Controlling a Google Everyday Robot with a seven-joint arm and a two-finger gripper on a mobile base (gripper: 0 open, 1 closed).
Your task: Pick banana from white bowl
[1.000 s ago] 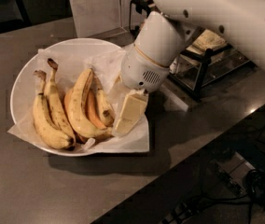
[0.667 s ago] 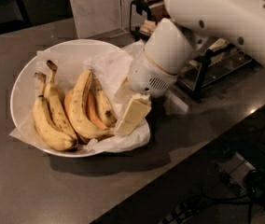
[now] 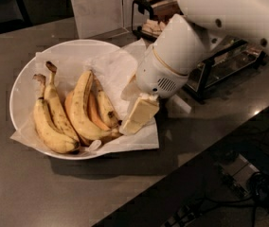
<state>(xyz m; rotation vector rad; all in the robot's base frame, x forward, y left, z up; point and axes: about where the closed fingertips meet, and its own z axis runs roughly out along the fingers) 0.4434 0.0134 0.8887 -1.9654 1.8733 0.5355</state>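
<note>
evidently not yet lifted: the banana (image 3: 106,110) lies in the white bowl (image 3: 14,96) on the counter (image 3: 54,193). the gripper (image 3: 130,124) sits just beside its lower end; whether spread or pinching, i cannot tell. grasping and lifting likely remain.

One stubby banana (image 3: 105,109), one long banana (image 3: 81,113), one joined pair (image 3: 51,123), one white bowl (image 3: 22,83), one hand (image 3: 134,119) at its right rim

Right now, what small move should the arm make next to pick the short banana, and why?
Probably ease the gripper a little toward the short banana and down. It hangs over the edge of the white bowl, its tip beside that banana's dark end, seemingly not yet around it; the long banana lies close behind.
</note>
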